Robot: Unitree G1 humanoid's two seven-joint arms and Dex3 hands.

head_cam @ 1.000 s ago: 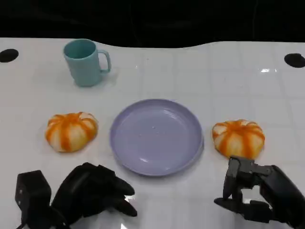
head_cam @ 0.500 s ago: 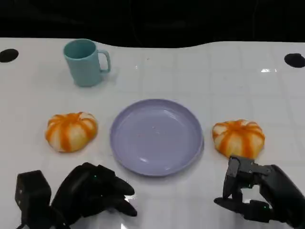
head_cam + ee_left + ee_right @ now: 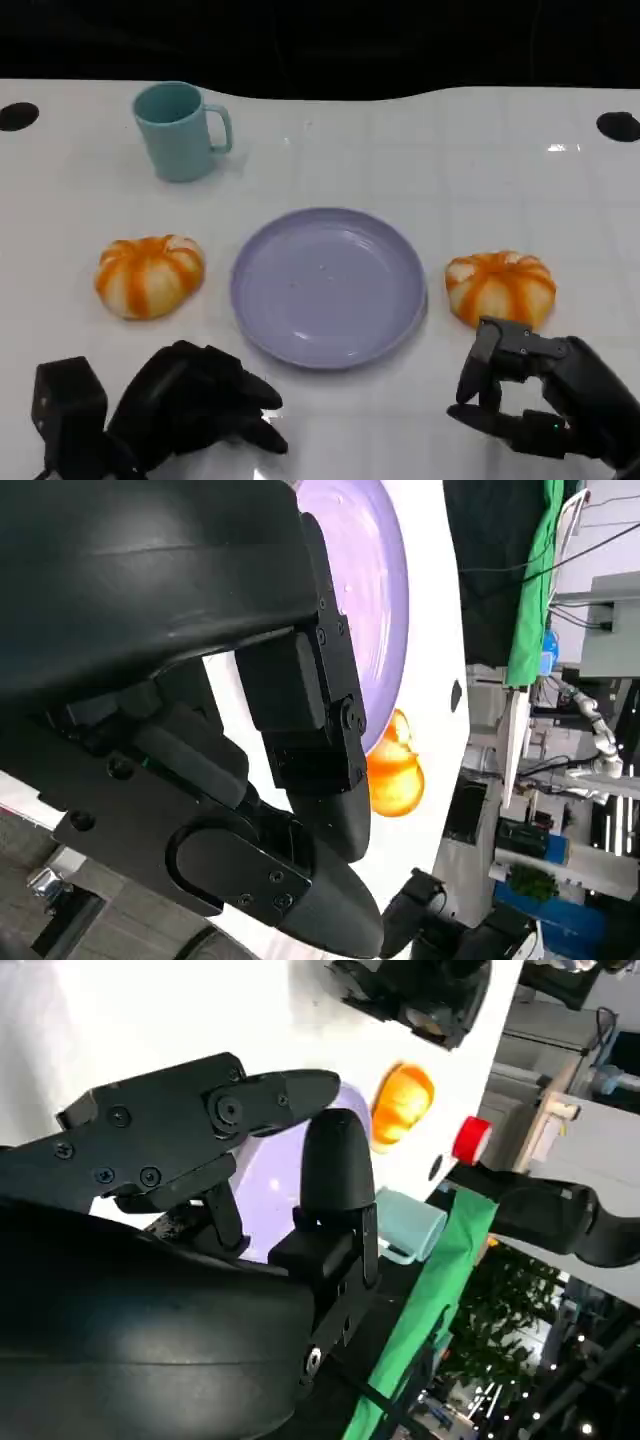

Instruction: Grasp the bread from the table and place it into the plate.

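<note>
Two orange-and-white striped bread buns lie on the white table, one on each side of the lilac plate [image 3: 328, 287]. The left bread [image 3: 148, 275] is beyond my left hand [image 3: 195, 405], which rests low near the front edge with its fingers loosely bent and holding nothing. The right bread [image 3: 500, 287] sits just beyond my right hand [image 3: 540, 395], whose fingers are nearly closed and empty, their tips close to the bun without touching it. The left wrist view shows the plate [image 3: 380, 580] and the right bread [image 3: 395, 775]. In the right wrist view the left bread [image 3: 402, 1100] appears past the fingers.
A teal mug [image 3: 180, 130] stands upright at the back left, handle to the right, also seen as the mug [image 3: 410, 1225] in the right wrist view. Black round holes [image 3: 618, 125] mark the table's far corners. The table's dark far edge lies beyond the mug.
My right hand has shifted slightly forward and left, its fingertips nearer the right bread. The left hand, both buns, the plate and the mug have stayed put.
</note>
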